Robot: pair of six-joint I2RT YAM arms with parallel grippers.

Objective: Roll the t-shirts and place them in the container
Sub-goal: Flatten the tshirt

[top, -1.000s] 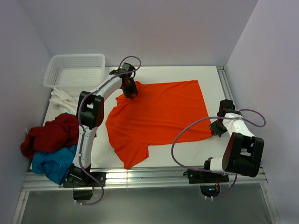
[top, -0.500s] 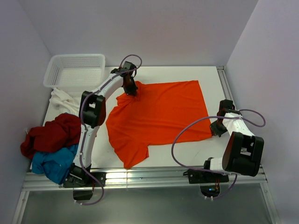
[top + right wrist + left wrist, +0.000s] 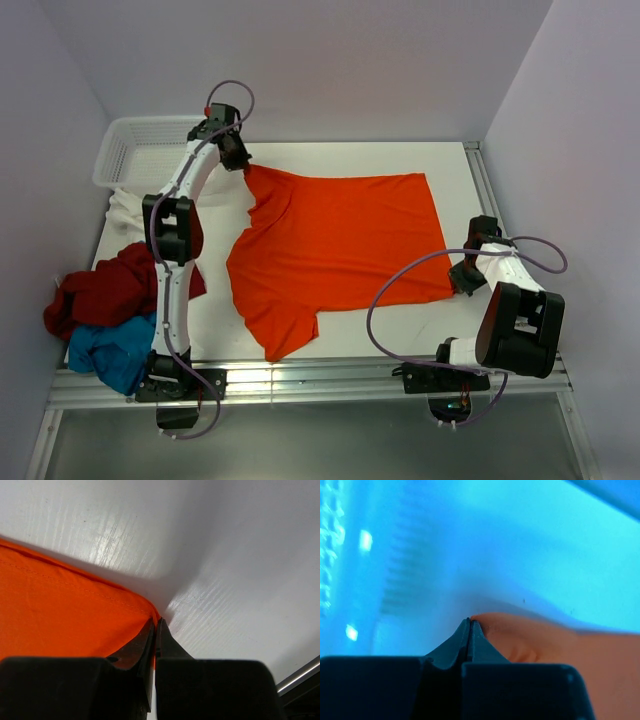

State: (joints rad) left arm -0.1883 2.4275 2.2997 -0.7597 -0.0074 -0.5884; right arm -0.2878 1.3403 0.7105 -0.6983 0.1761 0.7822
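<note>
- White walls close in the pale counter [image 3: 455, 175], and the orange t-shirt [image 3: 340, 250] lies spread across its middle.
- Against a second ago, we find the left gripper [image 3: 243, 164] gone from above the shirt's collar region a short way to the left, just beside the white mesh basket [image 3: 135, 150]. The shirt's upper left part now stretches out into a point after it.
- Its jaws stood partly apart then; now they are pressed together on that orange tip.
- The right gripper [image 3: 459, 284] has not shifted. It sits low on the counter, clamped tight on the shirt's near right corner.
- We see the dark red t-shirt [image 3: 105, 285], the blue t-shirt [image 3: 115, 350] and the white t-shirt [image 3: 130, 215] heaped at the left edge as before.
- Our left wrist view, washed blue, shows the dark fingertips meeting with orange cloth bulging just to their right. The overhead view gives only the pulled peak.
- Our right wrist view shows the hem's corner nipped between the fingers, with bare counter beyond it. From above that detail is too small to tell.
- Only the overhead view takes in the heap.
</note>
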